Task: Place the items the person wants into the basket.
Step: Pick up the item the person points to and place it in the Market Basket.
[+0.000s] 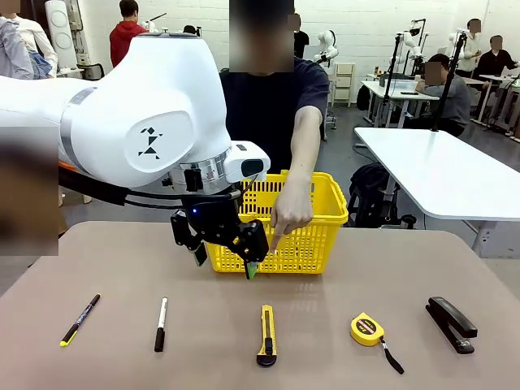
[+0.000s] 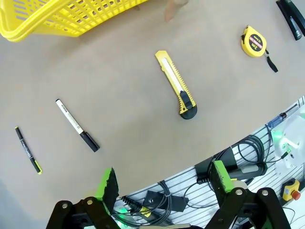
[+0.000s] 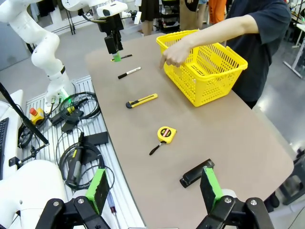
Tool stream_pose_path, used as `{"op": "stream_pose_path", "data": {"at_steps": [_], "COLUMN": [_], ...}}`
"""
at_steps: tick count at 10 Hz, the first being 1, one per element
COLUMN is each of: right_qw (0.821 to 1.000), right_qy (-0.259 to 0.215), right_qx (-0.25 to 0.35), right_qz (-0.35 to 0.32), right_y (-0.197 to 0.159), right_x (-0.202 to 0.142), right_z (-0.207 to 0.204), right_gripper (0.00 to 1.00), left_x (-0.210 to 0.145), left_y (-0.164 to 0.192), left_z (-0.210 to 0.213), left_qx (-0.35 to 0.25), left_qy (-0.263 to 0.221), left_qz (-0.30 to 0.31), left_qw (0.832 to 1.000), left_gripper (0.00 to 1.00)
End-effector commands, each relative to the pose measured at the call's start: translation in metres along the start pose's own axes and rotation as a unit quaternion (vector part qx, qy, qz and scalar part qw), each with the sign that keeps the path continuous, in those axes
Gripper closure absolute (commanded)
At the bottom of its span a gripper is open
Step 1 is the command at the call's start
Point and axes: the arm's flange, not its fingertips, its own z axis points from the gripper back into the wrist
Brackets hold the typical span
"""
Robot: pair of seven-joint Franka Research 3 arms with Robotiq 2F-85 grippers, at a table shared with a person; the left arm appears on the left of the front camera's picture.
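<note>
The person's hand [image 1: 291, 215] reaches over the yellow basket [image 1: 325, 203] and points a finger down toward the yellow-and-black utility knife [image 1: 266, 333]. The black-and-white marker [image 1: 161, 323] lies to the left of the knife, and the round yellow tape measure [image 1: 367, 328] to its right. My left gripper [image 1: 225, 263] hangs open and empty above the table, just in front of the basket. From its wrist, the left gripper [image 2: 164, 181] looks down on the knife [image 2: 177, 85], marker [image 2: 76, 125] and tape measure [image 2: 253, 41]. High beside the table's edge, my right gripper [image 3: 155, 186] is open and empty.
A thin black pen with a yellow tip [image 1: 80, 319] lies at the far left of the row and a black stapler [image 1: 451, 323] at the far right. Cables and a slatted floor panel [image 3: 90, 143] run along the robot's side of the table.
</note>
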Motion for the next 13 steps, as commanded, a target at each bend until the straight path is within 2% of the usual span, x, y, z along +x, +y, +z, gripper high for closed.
{"op": "stream_pose_path", "data": {"at_steps": [1, 3, 5, 8, 13], "right_qw": [1.000, 1.000, 1.000, 1.000, 1.000], "right_qy": [-0.017, -0.017, -0.017, -0.017, -0.017], "right_qx": [0.005, 0.005, 0.005, 0.005, 0.005], "right_qz": [0.007, 0.007, 0.007, 0.007, 0.007], "right_y": [-0.001, -0.001, -0.001, -0.001, -0.001], "right_x": [0.003, 0.003, 0.003, 0.003, 0.003], "right_z": [0.002, 0.002, 0.002, 0.002, 0.002], "right_gripper": [0.00, 0.00, 0.00, 0.00, 0.00], "left_x": [0.002, 0.006, 0.007, 0.012, 0.039], "left_y": [-0.021, -0.054, -0.074, -0.070, -0.069], "left_z": [-0.035, -0.090, -0.116, -0.153, -0.185], "left_qx": [0.024, 0.033, 0.053, 0.046, 0.068], "left_qy": [0.002, 0.010, -0.007, -0.007, 0.016], "left_qz": [-0.011, 0.013, 0.054, 0.138, 0.162], "left_qw": [1.000, 0.999, 0.997, 0.989, 0.984], "left_gripper": [0.00, 0.00, 0.00, 0.00, 0.00]}}
